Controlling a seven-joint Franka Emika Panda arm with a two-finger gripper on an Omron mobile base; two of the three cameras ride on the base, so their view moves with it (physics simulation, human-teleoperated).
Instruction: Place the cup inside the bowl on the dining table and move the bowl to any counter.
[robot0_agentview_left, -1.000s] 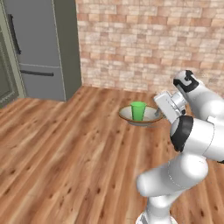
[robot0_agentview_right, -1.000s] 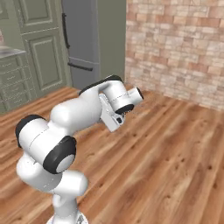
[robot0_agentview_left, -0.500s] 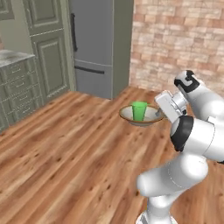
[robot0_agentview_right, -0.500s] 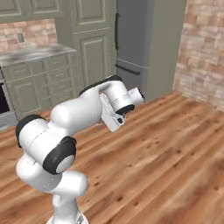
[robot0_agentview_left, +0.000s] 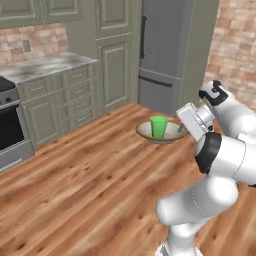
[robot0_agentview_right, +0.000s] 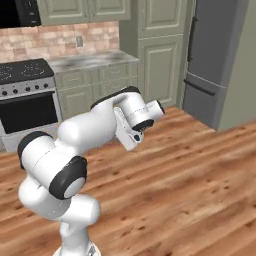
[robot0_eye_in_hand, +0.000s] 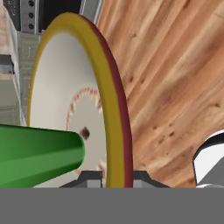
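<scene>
The beige bowl with its brown rim hangs in the air above the wooden floor, level, with the green cup standing upright inside it. My gripper is shut on the bowl's right rim. In the hand view the rim runs edge-on between my two fingertips, my gripper pinches it, and the cup juts in from the left. A marble counter over grey-green cabinets lies at the left, also seen as the counter in the right base view. The dining table is out of view.
A stove stands at the counter's left end, the same stove in the right base view. A grey fridge and tall cabinets rise behind the bowl. Open wooden floor lies between me and the cabinets.
The whole picture has swept sideways, so the base has turned: the brick wall gave way to fridge, cabinets, counter and stove. The bowl with the cup stays in my grip, arm pose unchanged.
</scene>
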